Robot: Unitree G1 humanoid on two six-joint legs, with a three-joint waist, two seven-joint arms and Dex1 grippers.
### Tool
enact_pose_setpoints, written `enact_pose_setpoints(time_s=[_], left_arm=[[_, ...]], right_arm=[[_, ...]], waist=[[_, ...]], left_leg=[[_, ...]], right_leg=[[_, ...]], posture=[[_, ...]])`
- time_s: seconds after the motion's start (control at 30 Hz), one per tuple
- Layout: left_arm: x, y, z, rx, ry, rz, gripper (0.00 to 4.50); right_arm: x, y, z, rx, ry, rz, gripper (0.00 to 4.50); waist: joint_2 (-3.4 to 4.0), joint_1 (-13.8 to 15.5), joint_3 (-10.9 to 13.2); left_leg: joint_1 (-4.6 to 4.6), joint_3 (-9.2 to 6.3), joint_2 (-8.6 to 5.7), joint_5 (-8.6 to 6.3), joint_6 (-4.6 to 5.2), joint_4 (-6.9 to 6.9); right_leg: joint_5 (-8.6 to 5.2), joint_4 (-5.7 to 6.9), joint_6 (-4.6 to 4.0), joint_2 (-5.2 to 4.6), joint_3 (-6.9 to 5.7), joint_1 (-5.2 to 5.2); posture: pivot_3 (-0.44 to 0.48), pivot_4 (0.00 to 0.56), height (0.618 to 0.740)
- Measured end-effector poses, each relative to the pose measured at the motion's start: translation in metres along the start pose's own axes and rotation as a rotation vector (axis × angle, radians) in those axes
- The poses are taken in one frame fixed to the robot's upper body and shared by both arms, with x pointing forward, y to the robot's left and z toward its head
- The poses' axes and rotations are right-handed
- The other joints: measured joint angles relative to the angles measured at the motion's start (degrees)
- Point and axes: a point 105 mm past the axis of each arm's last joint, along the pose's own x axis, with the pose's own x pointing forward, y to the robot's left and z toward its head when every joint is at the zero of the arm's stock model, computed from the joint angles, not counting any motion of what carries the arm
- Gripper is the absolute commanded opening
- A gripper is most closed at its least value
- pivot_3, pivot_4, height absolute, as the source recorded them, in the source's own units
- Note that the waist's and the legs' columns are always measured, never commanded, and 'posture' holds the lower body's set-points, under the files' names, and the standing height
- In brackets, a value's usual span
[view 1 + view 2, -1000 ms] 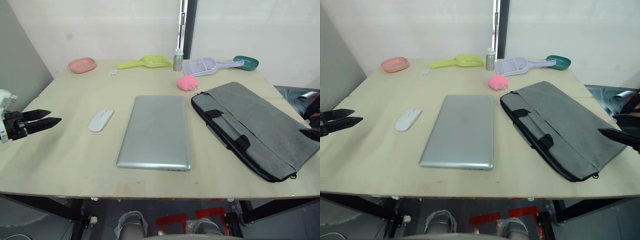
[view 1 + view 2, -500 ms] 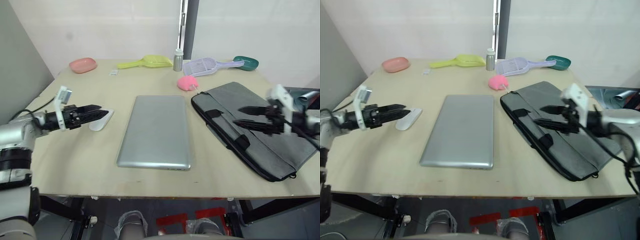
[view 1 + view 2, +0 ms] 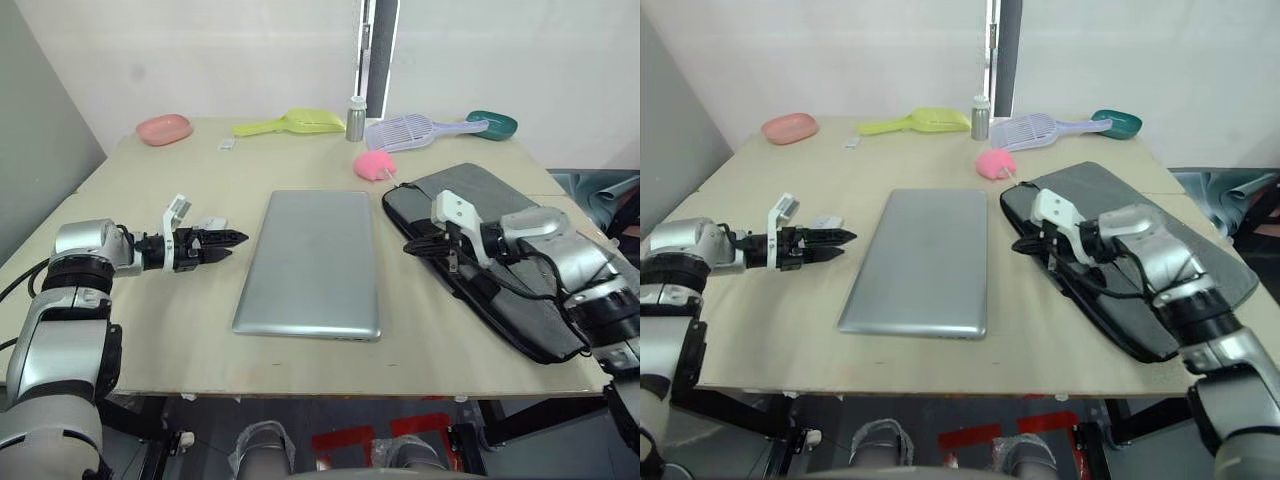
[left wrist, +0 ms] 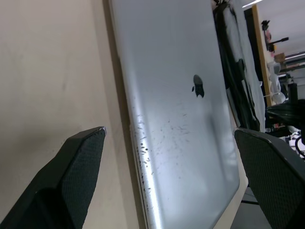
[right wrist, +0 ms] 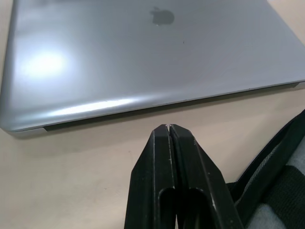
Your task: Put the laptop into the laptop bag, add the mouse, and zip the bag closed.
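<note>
The silver laptop (image 3: 310, 262) lies flat and closed in the middle of the table. My left gripper (image 3: 238, 244) is open just off its left edge, fingers pointing at it; in the left wrist view the laptop (image 4: 181, 71) lies ahead between the spread fingers (image 4: 76, 162). The white mouse (image 3: 209, 222) sits right behind that gripper, mostly hidden. The grey laptop bag (image 3: 462, 186) lies to the right of the laptop. My right gripper (image 3: 410, 247) is shut at the bag's left edge, its tip (image 5: 169, 126) over bare table facing the laptop's right edge, nothing visible between the fingers.
Along the table's back edge stand a pink dish (image 3: 165, 129), a yellow scoop (image 3: 290, 124), a small metal bottle (image 3: 355, 118), a lavender slotted scoop (image 3: 415, 130) and a green bowl (image 3: 492, 124). A pink plush (image 3: 374, 165) lies by the bag's far corner.
Both arms have reached inward. The left gripper moved past the mouse toward the laptop's left edge, staying open. The right gripper crossed the bag to its left edge and shut.
</note>
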Motion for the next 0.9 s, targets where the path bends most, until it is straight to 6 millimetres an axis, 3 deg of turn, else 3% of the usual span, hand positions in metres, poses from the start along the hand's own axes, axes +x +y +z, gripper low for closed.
enact_pose_setpoints(time_s=[0.33, 0.53, 0.9], left_arm=[[0.026, -0.003, -0.001, 0.032, 0.077, 0.018, 4.5], [0.032, -0.004, -0.001, 0.047, 0.083, 0.011, 4.5], [0.046, -0.009, -0.005, 0.025, 0.083, -0.036, 4.5]], right_arm=[[0.044, -0.006, -0.027, -0.122, 0.181, -0.014, 0.07], [0.045, -0.024, -0.032, -0.173, 0.245, -0.086, 0.07], [0.066, -0.017, -0.02, -0.2, 0.209, -0.046, 0.07]], waist=[[0.0, 0.1, 0.0], [0.0, 0.2, 0.0], [0.0, -0.1, 0.0]], left_leg=[[-0.09, -0.13, -0.03, 0.02, -0.04, 0.0], [-0.04, -0.19, -0.03, 0.02, -0.04, 0.01], [0.23, -0.25, -0.03, 0.0, -0.04, 0.0]], right_leg=[[0.03, -0.09, -0.04, -0.01, -0.12, 0.05], [0.04, -0.09, -0.05, -0.01, -0.15, 0.17], [0.04, -0.19, -0.06, -0.01, -0.2, 0.52]], posture=[[0.0, 0.15, 0.74], [0.0, 0.15, 0.74], [0.0, 0.15, 0.74]])
